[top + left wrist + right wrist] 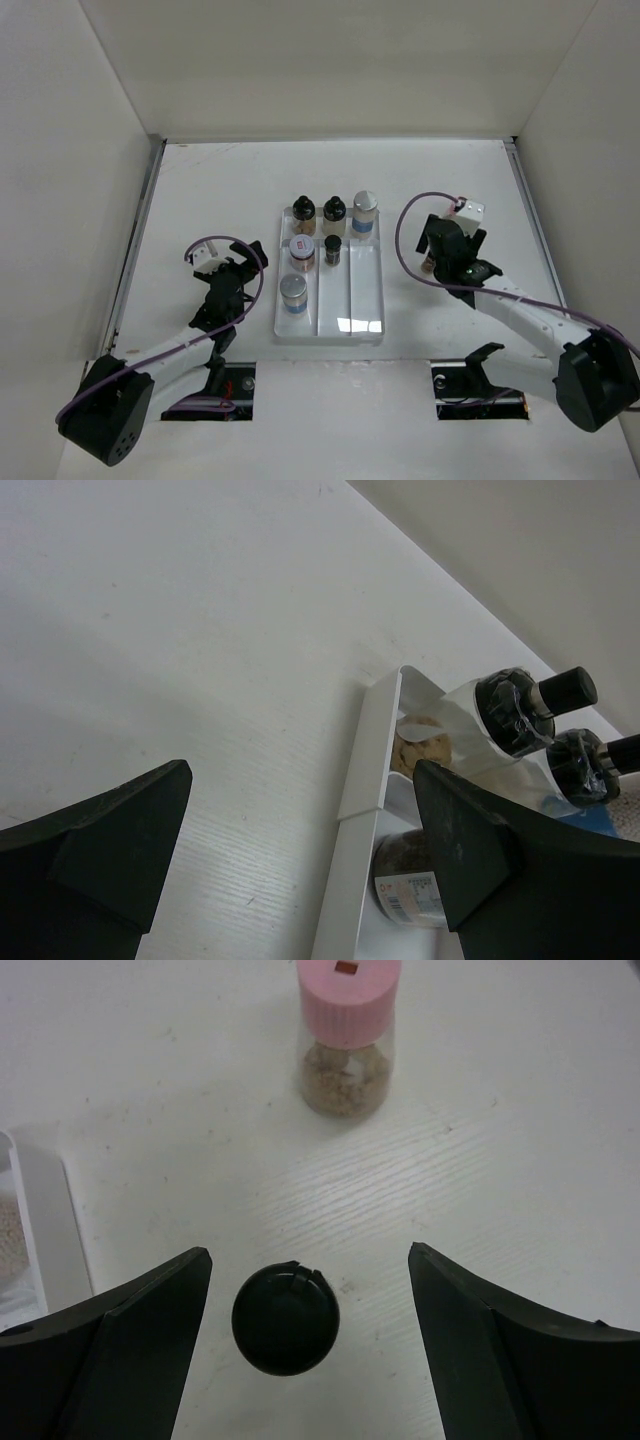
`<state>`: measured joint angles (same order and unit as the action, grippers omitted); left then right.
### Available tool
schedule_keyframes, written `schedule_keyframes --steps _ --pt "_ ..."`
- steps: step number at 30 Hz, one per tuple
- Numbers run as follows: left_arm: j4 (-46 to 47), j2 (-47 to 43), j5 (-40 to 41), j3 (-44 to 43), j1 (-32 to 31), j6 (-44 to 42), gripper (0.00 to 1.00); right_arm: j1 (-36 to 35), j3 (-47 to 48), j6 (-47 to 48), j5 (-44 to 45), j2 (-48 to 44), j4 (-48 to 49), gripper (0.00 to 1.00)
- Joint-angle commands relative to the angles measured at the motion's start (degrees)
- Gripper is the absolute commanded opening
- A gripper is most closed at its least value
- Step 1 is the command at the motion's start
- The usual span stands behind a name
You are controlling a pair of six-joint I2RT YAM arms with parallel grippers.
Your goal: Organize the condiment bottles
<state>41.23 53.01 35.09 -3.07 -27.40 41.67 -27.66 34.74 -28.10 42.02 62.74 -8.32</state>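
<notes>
Six condiment bottles stand in the white tray (365, 300): two black-capped ones (304, 210) (334, 210), a silver-capped one (366, 205), a red-labelled one (302, 251), a small dark one (333, 249) and a silver-capped, blue-labelled one (293, 290). My right gripper (443, 252) is open above the table right of the tray. In the right wrist view its jaws (310, 1290) straddle a black-capped bottle (285, 1318) without touching it; a pink-capped bottle (348, 1035) stands beyond. My left gripper (226, 275) is open and empty left of the tray.
The left wrist view shows the tray's left wall (365, 770), two black-capped bottles (520, 710) behind it and a labelled jar (410, 890). White walls enclose the table on three sides. Two dark openings lie at the near edge by the arm bases.
</notes>
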Motion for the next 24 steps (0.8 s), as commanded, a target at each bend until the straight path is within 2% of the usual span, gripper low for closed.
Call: schedule_keyframes --steps 1,4,8,9,11,13,18,21,24 --pt "2.98 0.33 -0.72 -2.20 0.11 0.61 0.96 0.46 0.41 -0.82 -4.31 2.55 4.09 0.85" --pt "2.98 -0.36 -0.99 -2.03 0.29 0.69 0.96 0.37 1.47 -0.99 -5.54 5.89 4.80 0.78" --pt "3.06 0.86 -0.98 -2.29 0.46 0.69 0.96 0.72 1.38 -1.35 -5.98 8.27 6.82 0.58" --pt "3.06 0.86 -1.16 -2.29 0.55 0.69 0.96 0.81 1.82 -1.26 -5.38 8.45 6.39 0.50" --pt "3.06 0.16 -1.25 -2.20 0.37 0.69 0.96 0.20 1.39 -1.08 -2.32 5.66 6.90 0.42" --pt "3.06 0.16 -0.73 -2.20 0.20 0.69 0.96 -2.16 1.99 0.14 0.25 2.57 5.86 0.43" --pt "3.06 0.16 -0.91 -2.29 0.02 0.69 0.96 -12.43 9.28 3.05 -2.99 0.11 -3.01 0.44" --pt "3.41 1.47 -1.07 -2.64 0.11 0.69 0.96 -20.52 11.92 2.35 -6.15 1.67 -1.45 0.44" --pt "3.77 1.31 -1.25 -2.55 -0.15 0.69 0.96 -25.72 14.73 2.61 -9.40 6.68 2.50 0.44"
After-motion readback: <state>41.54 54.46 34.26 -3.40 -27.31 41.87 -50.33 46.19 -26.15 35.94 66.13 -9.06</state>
